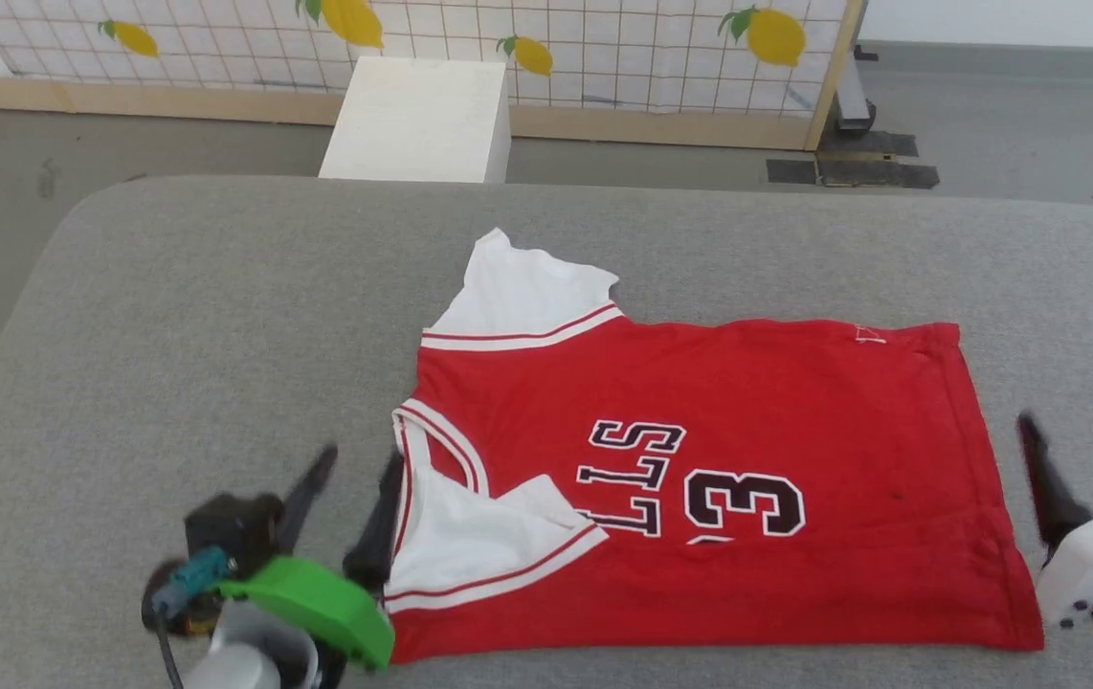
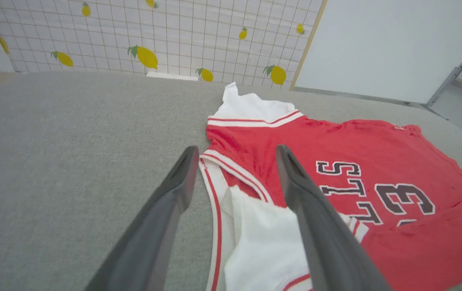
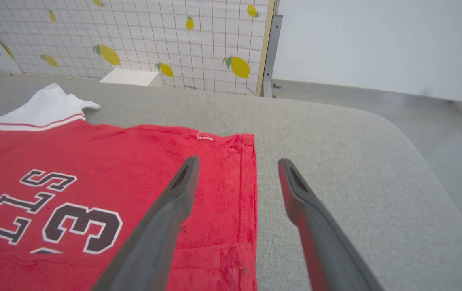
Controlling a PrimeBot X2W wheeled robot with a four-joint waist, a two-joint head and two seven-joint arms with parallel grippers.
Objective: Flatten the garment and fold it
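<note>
The garment lies front up on the grey table, neck to the left and hem to the right. Its near long edge is folded up over the body, hiding most of the digit before the 3. The near white sleeve is folded onto the chest; the far white sleeve sticks out away from me. My left gripper is open at the collar, one finger over bare table, the other above the shirt. My right gripper is open beside the hem, holding nothing.
Beyond the table's far edge stands a white box on the grey floor, in front of a grid-patterned lemon-print screen. Bare grey table surface stretches left of the garment and along the far side.
</note>
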